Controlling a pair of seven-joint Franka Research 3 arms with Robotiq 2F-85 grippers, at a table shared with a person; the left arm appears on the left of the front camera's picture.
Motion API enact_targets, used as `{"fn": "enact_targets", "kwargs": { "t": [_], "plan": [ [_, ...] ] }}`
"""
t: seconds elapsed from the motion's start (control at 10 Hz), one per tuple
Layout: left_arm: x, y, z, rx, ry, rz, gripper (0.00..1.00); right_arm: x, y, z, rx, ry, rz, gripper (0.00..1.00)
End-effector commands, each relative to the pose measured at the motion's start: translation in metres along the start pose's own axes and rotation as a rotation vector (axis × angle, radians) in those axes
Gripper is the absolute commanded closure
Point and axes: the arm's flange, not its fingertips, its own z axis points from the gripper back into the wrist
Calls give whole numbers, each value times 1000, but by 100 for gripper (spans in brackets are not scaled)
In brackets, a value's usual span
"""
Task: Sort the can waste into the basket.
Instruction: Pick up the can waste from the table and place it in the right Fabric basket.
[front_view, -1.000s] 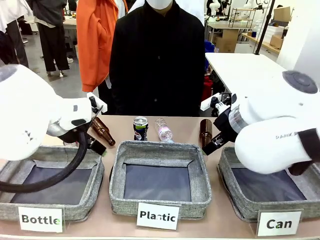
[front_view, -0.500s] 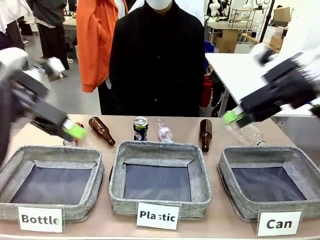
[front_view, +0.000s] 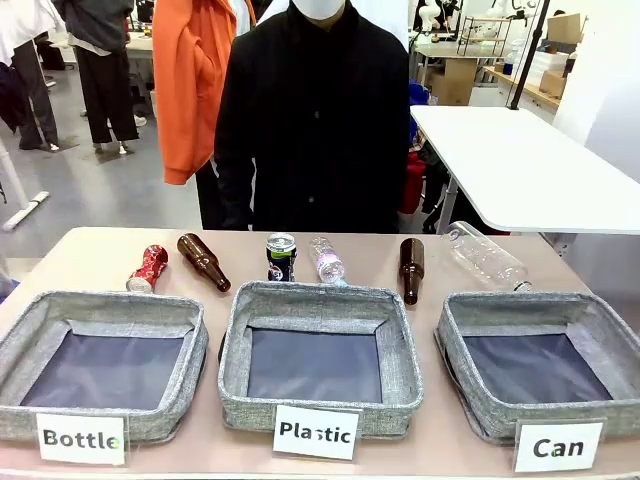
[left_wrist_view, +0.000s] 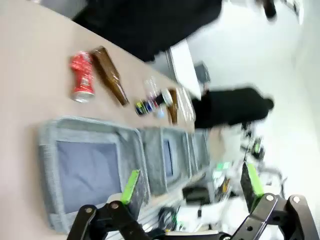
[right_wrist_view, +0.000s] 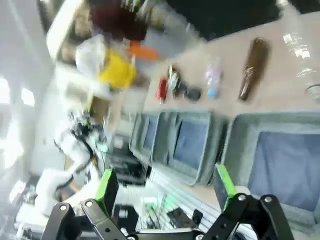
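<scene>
2 cans sit on the table (front_view: 100, 250), both outside the Can basket (front_view: 520, 303). The crushed red can (front_view: 147, 268) lies at the left end of the far row, behind the Bottle basket (front_view: 110, 305) and just beside a brown bottle (front_view: 203, 262). The dark can (front_view: 281, 257) stands upright behind the Plastic basket (front_view: 320, 295), next to a small clear bottle (front_view: 326, 259). The Can basket is the rightmost of 3 (its white card (front_view: 557, 447) stands at the near edge), well apart from both cans. A large clear bottle (front_view: 487, 257) lies behind it, and a 2nd brown bottle (front_view: 411, 270) is at the gap between it and the Plastic basket.

My left gripper (left_wrist_view: 191, 183): jaws spread wide, nothing between the green pads (left_wrist_view: 131, 186), raised above the table. My right gripper (right_wrist_view: 165, 184): same condition, wide and holding nothing. A person in black (front_view: 315, 120) stands at the far side.
</scene>
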Motion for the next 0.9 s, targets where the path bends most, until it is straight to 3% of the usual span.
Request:
{"fn": "enact_targets", "kwargs": {
  "t": [0.0, 0.2, 0.3, 0.4, 0.5, 0.8],
  "plan": [
    [-49, 30, -10, -44, -143, 58, 0, -33, -29, 4, 36, -123, -38, 0],
    [-53, 34, -12, -54, -204, 76, 0, -36, -46, 10, 16, -207, -87, 0],
    [-60, 32, -14, -15, -224, 76, 0, -34, -51, 4, -54, -234, -109, 0],
    [-65, 25, -22, 49, -224, 14, 0, -5, -43, 45, 5, -178, -103, 0],
    [6, 46, 31, -28, -212, 113, 0, -5, -43, 45, 5, -178, -103, 0],
    [6, 46, 31, -28, -212, 113, 0, -5, -43, 45, 5, -178, -103, 0]
  ]
}}
